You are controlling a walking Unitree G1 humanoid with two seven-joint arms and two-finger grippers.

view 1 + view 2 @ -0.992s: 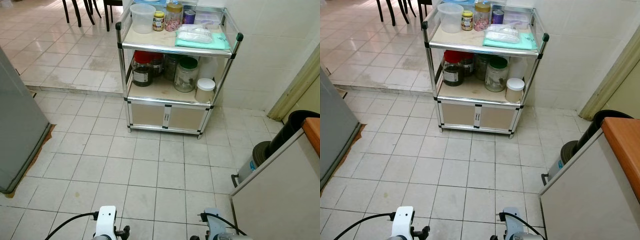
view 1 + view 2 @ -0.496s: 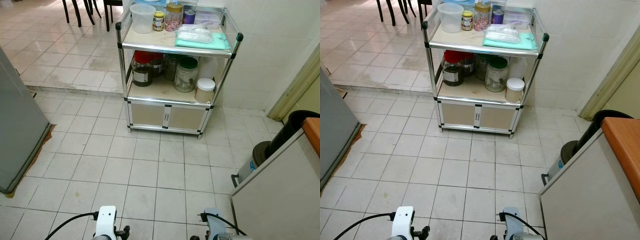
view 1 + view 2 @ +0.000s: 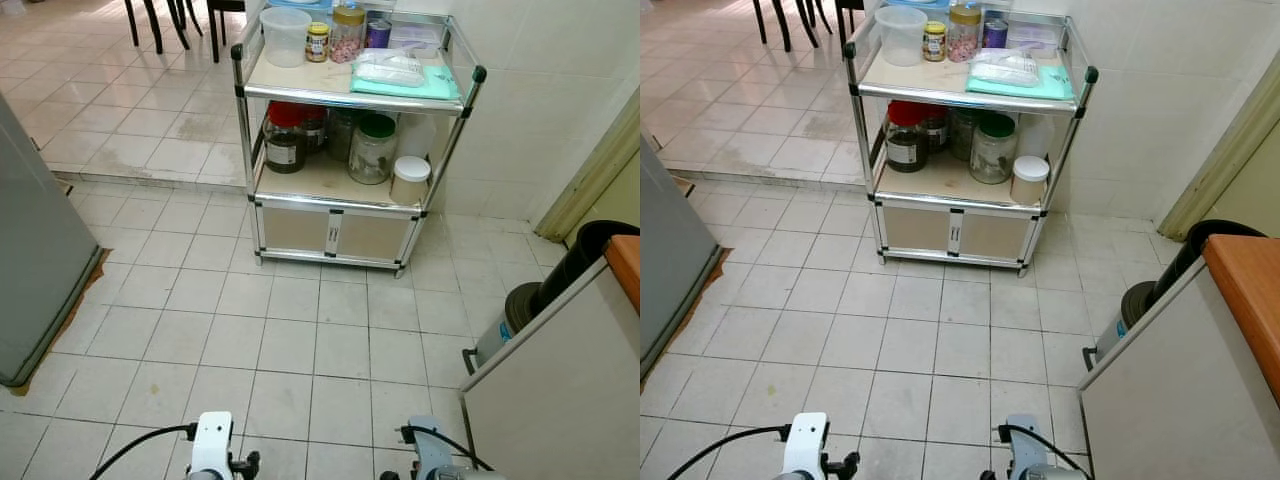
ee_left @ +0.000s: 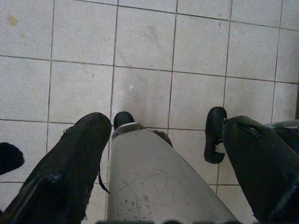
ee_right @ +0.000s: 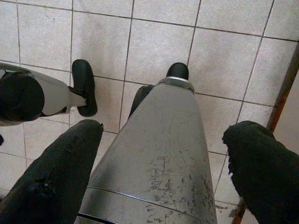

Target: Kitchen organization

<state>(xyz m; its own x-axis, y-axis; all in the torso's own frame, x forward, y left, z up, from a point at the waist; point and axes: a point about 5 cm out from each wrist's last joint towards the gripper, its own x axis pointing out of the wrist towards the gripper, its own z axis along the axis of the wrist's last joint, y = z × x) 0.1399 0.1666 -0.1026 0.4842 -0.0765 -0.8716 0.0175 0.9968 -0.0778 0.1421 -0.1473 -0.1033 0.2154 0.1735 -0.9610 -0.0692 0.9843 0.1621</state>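
Ahead of you stands a metal-framed kitchen trolley (image 3: 340,190) with jars on both shelves, on the white tiled floor (image 3: 290,340). Your left gripper (image 4: 159,186) and right gripper (image 5: 159,177) hang over the tiles, fingers spread wide, holding nothing.

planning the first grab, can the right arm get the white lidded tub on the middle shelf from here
Probably not yet: the right gripper hangs low, fingers spread, pointing at the floor, and bare tiles lie between the robot and the white-lidded tub on the cart.
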